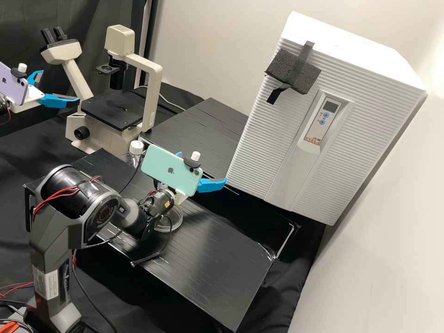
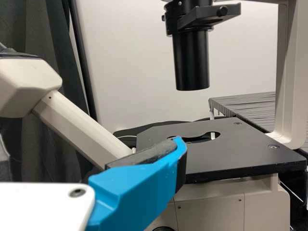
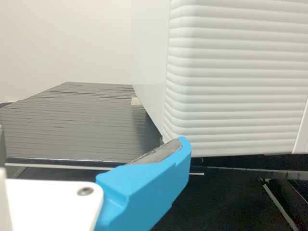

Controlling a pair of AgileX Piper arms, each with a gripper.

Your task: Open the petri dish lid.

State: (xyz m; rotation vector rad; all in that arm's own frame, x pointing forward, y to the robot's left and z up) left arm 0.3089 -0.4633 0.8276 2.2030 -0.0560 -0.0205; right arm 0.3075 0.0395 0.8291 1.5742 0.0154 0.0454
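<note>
The right gripper (image 1: 202,167) is hanging open; the dish (image 1: 167,229) is sitting below it, needing a gentle pinch (lid (image 1: 176,216) only).

A plain, pale wall (image 1: 199,46) rises behind the black bench (image 1: 222,263), with a dark curtain (image 1: 99,16) hanging in folds at the high view's upper left. A white cabinet (image 1: 259,152) with a ribbed front stands near the right-hand wall (image 1: 370,263), a dark foam pad (image 1: 284,67) taped to it. Black cloth (image 1: 148,300) drapes below the bench. Light brightens the wall beside the cabinet's upper end.
</note>
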